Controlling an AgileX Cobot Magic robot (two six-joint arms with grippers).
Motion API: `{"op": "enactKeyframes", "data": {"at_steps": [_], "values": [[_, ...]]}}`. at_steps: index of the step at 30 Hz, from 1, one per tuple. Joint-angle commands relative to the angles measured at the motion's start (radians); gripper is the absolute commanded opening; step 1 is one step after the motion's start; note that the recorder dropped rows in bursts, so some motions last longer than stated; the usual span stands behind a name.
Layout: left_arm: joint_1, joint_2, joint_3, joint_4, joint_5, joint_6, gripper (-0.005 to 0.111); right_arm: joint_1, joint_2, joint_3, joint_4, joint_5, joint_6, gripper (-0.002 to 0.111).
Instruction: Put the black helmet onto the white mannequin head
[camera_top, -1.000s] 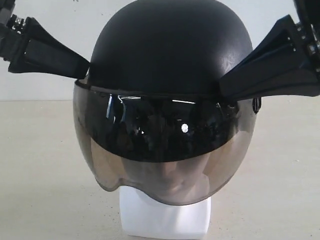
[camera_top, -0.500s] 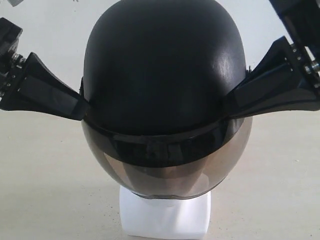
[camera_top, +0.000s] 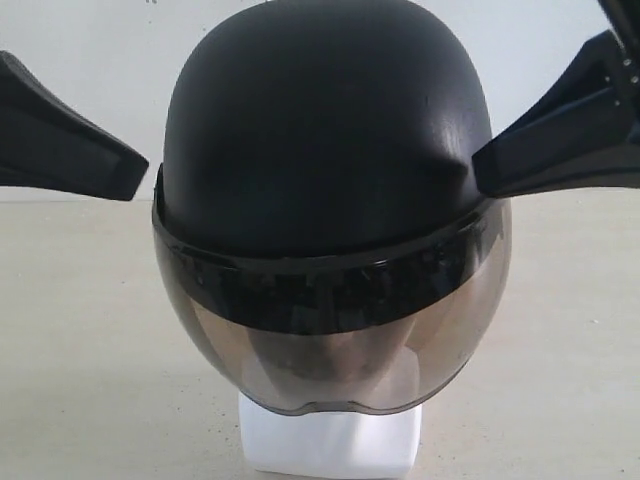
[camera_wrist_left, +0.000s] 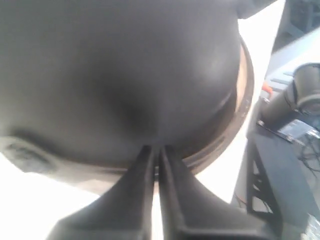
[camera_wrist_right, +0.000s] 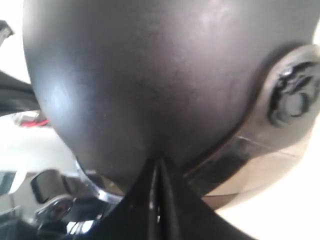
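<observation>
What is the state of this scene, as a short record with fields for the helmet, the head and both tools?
helmet: black helmet sits on the white mannequin head
visor: visor down over the face
head: upright on the table, face dim behind the visor
left tool: left tool shut, narrow gap to the helmet
right tool: right tool shut, tip at the helmet's side
task: helmet looks placed
</observation>
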Motion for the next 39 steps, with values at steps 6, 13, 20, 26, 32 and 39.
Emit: {"op": "enactKeyframes", "data": {"at_steps": [6, 13, 20, 26, 32, 39], "values": [[0.106, 0.015, 0.002, 0.013, -0.081, -0.041, 0.004, 0.0, -0.082, 0.005, -0.332, -0.065, 0.198, 0.0], [0.136, 0.123, 0.002, 0.044, -0.132, -0.046, 0.004, 0.0, -0.066, 0.005, -0.307, -0.183, 0.211, 0.0], [0.134, 0.168, 0.002, 0.03, -0.137, -0.046, 0.004, 0.0, 0.022, 0.005, -0.286, -0.195, 0.173, 0.0], [0.134, 0.174, 0.002, -0.098, -0.16, -0.009, 0.004, 0.0, 0.077, 0.005, -0.28, -0.22, 0.171, 0.0], [0.134, 0.222, 0.002, -0.063, -0.115, 0.004, 0.004, 0.0, 0.09, 0.005, -0.259, -0.208, 0.148, 0.0], [0.134, 0.266, 0.002, -0.034, -0.119, 0.019, 0.004, 0.0, 0.09, 0.005, -0.238, -0.196, 0.146, 0.0]]}}
